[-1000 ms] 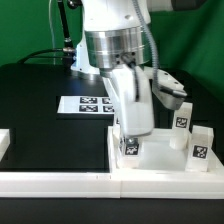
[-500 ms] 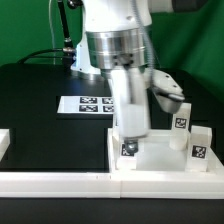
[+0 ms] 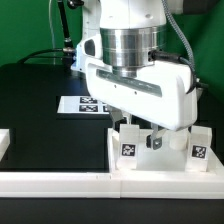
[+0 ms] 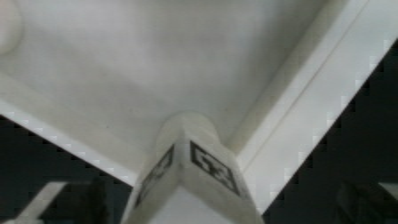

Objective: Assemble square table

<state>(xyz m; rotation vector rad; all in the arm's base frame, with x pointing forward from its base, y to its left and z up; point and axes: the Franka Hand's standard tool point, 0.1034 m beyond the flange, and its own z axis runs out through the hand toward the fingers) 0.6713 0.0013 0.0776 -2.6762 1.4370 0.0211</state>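
The white square tabletop lies at the exterior view's right, against the front rail. A short white tagged leg stands upright at its near left corner. My gripper hangs straight over this leg, its wide side towards the camera. One finger sits on each side of the leg with a gap, so the gripper is open. In the wrist view the leg rises between the dark fingertips, with the tabletop below it. A second leg stands at the right.
The marker board lies on the black table behind the tabletop. A long white border rail runs along the front edge. A white block sits at the far left. A green backdrop stands behind.
The gripper has turned about its vertical axis, from narrow side to wide side facing the camera. The leg stays upright in the same place.
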